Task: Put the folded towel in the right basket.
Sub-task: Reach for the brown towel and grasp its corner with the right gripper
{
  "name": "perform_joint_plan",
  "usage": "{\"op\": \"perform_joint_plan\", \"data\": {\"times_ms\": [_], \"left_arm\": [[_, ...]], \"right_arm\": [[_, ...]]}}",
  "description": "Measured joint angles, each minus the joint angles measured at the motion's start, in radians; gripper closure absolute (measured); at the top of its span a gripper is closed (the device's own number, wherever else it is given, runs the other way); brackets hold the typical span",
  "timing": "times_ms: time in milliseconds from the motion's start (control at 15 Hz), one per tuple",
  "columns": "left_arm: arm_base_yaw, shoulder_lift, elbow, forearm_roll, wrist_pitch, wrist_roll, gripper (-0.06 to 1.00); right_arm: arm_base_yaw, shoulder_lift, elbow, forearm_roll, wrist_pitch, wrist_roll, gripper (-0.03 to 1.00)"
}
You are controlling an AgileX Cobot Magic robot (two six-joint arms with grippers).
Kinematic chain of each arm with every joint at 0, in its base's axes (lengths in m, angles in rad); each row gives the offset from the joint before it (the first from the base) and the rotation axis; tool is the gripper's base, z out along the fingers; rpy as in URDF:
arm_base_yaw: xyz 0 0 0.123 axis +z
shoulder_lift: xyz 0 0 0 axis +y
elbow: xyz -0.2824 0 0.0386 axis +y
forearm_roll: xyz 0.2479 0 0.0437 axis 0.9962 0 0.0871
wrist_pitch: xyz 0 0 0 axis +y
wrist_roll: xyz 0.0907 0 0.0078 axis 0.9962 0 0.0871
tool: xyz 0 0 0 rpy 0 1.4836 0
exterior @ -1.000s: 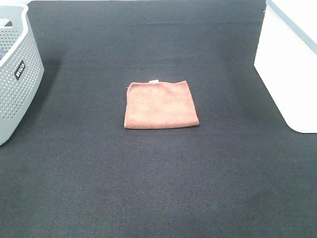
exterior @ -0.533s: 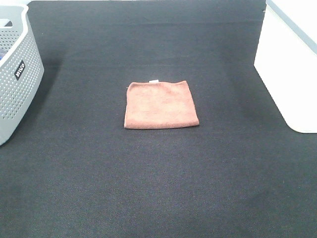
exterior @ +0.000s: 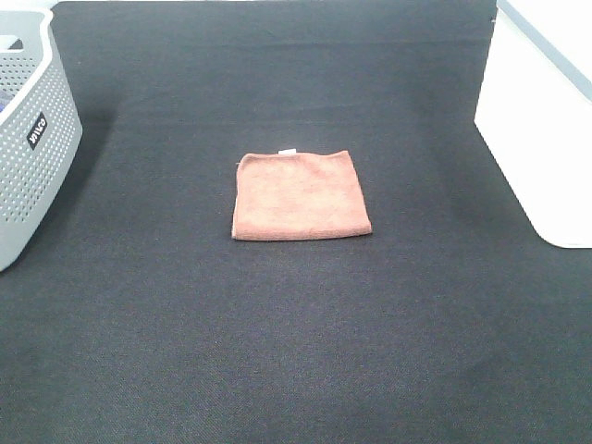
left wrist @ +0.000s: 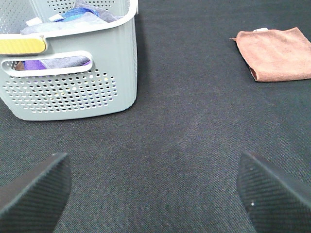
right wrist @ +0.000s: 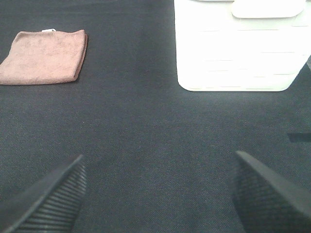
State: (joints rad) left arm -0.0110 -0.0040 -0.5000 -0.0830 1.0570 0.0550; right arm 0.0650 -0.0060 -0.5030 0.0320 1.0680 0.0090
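At the middle of the black mat (exterior: pixel 185 351) the folded towel (exterior: pixel 301 195) lies flat, well apart from the right basket (exterior: pixel 541 120) and the grey basket (exterior: pixel 32 139). Only the wrist views show the left gripper (left wrist: pixel 155 191) and right gripper (right wrist: pixel 159 196), both spread wide and empty; the left wrist view also reveals cloths (left wrist: pixel 73 17) inside the grey basket.

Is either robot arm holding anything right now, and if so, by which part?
Nothing is held. Both arms' jaws stand open over bare black mat, and the folded towel lies flat on it, touched by neither.
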Motion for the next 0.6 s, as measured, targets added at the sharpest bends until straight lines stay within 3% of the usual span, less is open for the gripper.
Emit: {"op": "perform_joint_plan", "data": {"times_ms": [600], "left_arm": [[0.0,0.0,0.0,0.0,0.0,0.0,0.07]], "right_arm": [[0.0,0.0,0.0,0.0,0.0,0.0,0.21]]}}
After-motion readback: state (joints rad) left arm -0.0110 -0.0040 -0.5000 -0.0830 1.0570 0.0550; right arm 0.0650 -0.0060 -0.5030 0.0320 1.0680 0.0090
